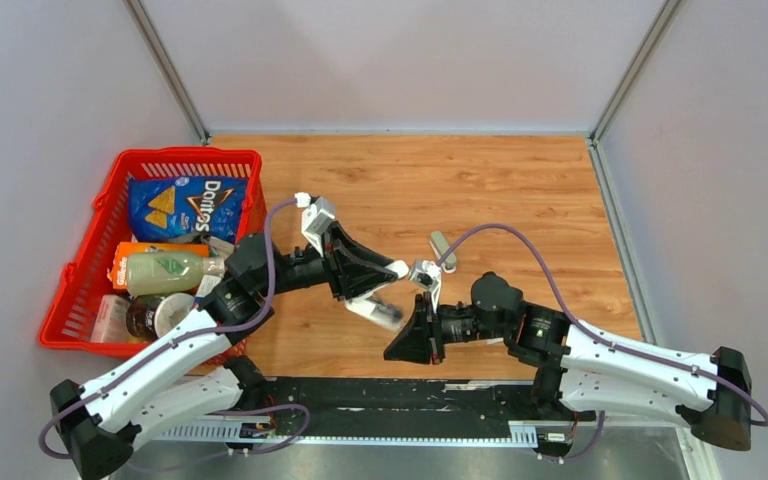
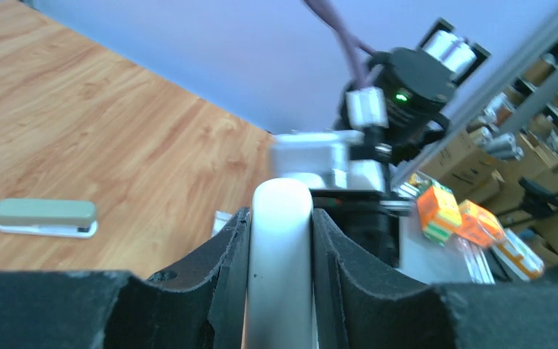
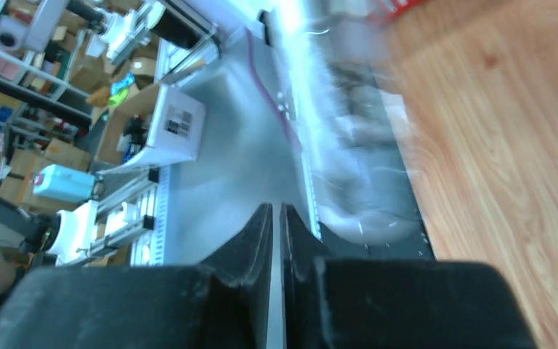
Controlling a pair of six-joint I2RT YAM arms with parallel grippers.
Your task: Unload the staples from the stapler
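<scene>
2 arms, 2 staplers, 1 basket showing. White stapler (image 2: 281, 240): smooth glossy plastic w/ a rounded end, standing upright btwn the black foam-like pads (image 2: 225, 283) of the L jaws, which are gripping it on both sides. In the top view it's blurring, held above mid-table. 2nd stapler (image 2: 43, 217): matte grey-green top over a white base, long & low, lying flat on the table (image 1: 520, 200) beyond both jaws, touching neither. Table is showing warm wood-grain.

Staples: not making them out anywhere, too small/blurred, so can't tell where they're sitting.

R jaws are standing almost closed, only a thin slit btwn the black pads (image 3: 251, 254). A pale sliver is showing in the slit; can't tell if it's a held thing or background.

Basket (image 1: 190, 153): red plastic mesh, at the table's L side, holding 1 blue crinkly Doritos bag (image 1: 188, 205), 1 pale-green bottle (image 1: 165, 272) lying on its side, 1 orange pack (image 1: 120, 262).

L arm (image 1: 160, 360) is reaching fwd & rightward, elbow bent, wrist pointing to centre. R arm (image 1: 610, 350) is stretching leftward & low, wrist bending so its jaws are pointing leftward beside the L jaws' tips. 1 purple cable is looping over each arm
</scene>
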